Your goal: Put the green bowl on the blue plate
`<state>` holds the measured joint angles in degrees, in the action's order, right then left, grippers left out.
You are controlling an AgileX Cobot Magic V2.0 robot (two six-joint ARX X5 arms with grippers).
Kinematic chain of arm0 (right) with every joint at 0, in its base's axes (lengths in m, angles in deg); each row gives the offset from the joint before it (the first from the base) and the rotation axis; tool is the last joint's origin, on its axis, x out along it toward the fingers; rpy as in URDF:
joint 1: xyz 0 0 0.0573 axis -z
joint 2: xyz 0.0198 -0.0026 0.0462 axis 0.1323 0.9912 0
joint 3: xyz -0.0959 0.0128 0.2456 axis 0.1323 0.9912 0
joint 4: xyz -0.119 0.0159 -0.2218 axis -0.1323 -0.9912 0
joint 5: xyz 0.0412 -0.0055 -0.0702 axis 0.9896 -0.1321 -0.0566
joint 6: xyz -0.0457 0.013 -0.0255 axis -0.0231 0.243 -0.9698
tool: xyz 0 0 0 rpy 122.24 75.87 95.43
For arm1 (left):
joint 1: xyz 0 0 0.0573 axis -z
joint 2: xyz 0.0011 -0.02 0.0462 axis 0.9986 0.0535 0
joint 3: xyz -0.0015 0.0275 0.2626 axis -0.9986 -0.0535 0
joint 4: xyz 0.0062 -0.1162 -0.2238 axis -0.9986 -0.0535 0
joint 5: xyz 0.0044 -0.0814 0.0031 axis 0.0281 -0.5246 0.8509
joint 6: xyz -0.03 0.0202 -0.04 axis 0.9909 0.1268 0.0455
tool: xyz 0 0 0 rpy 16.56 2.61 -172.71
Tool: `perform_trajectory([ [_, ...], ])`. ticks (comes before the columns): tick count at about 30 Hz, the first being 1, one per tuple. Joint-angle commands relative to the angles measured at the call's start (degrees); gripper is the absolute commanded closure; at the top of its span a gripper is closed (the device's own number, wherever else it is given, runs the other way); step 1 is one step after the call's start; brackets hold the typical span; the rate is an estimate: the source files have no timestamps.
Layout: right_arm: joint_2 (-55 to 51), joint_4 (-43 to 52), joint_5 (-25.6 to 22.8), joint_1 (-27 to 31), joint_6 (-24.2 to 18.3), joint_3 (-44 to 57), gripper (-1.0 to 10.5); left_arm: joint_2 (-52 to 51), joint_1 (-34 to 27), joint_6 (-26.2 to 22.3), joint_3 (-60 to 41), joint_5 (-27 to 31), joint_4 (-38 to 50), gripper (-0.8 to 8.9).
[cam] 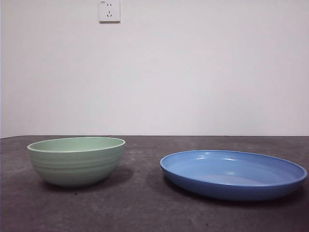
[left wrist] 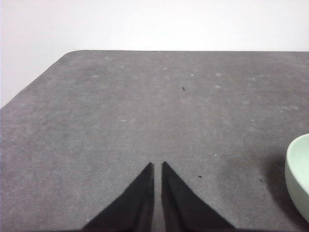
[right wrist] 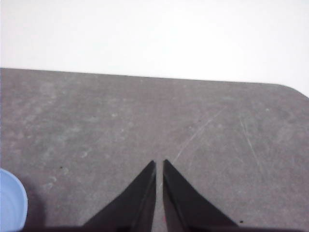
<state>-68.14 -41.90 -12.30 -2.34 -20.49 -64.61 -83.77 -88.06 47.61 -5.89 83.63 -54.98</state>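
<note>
1. The green bowl stands upright on the dark grey desk, toward the left of the front view; its outside shows faint horizontal ridges and its rim is lighter; it looks empty.
2. The blue plate lies flat on the same desk, toward the right of the front view; it is wider and shallower than the bowl; the two are apart, with bare desk between them; nothing rests on the plate.
3. The left pincer hangs over bare desk, its two black jaws clenched to a thin slit with nothing between them; an edge of the green bowl shows off to one side, clear of the jaws.
4. The right pincer likewise hangs over bare desk, jaws clenched together and holding nothing; a sliver of the blue plate shows at the side, apart from the jaws.
5. Neither arm appears in the front view; a white wall with a socket stands behind the desk.
</note>
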Motion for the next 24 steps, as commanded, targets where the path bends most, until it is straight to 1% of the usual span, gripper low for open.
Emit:
perform_trajectory([
  [1, -0.2, 0.8, 0.1, 0.1, -0.2, 0.3, 9.2, -0.1, -0.2, 0.1, -1.2, -0.3, -0.2, 7.89],
  [3, -0.2, 0.8, 0.1, 0.1, 0.6, 0.3, 9.2, -0.1, -0.2, 0.1, -1.2, -0.2, 0.2, 7.90],
  [5, -0.2, 0.5, 0.2, 0.1, 3.6, 0.3, 9.2, -0.1, -0.2, 0.5, -1.2, -0.2, 0.2, 7.98],
  [7, -0.2, 0.6, 0.2, 0.1, 5.4, 0.3, 9.2, -0.1, -0.2, 2.1, -1.2, -0.2, 0.2, 7.98],
  [11, -0.2, 0.3, 0.0, 0.1, 6.4, 0.3, 9.3, 0.4, 0.0, 4.3, -1.2, -0.3, -0.5, 7.98],
  [14, -0.1, -0.8, 0.0, 0.1, 7.5, 0.3, 9.3, 0.9, 0.2, 4.8, -1.2, -0.3, -0.3, 7.98],
  [16, -0.1, -1.4, 0.1, 0.1, 9.6, 0.2, 9.3, 1.1, 0.2, 6.0, -0.9, -0.3, -0.3, 7.98],
  [21, -0.1, -1.6, 0.3, 0.0, 16.9, -1.6, 9.3, 3.6, 0.2, 9.1, 3.2, -0.3, -1.0, 7.98],
  [24, 0.1, -1.6, 2.3, 0.0, 21.7, -3.7, 9.3, 6.6, 0.2, 12.3, 7.7, -0.3, -1.9, 7.98],
])
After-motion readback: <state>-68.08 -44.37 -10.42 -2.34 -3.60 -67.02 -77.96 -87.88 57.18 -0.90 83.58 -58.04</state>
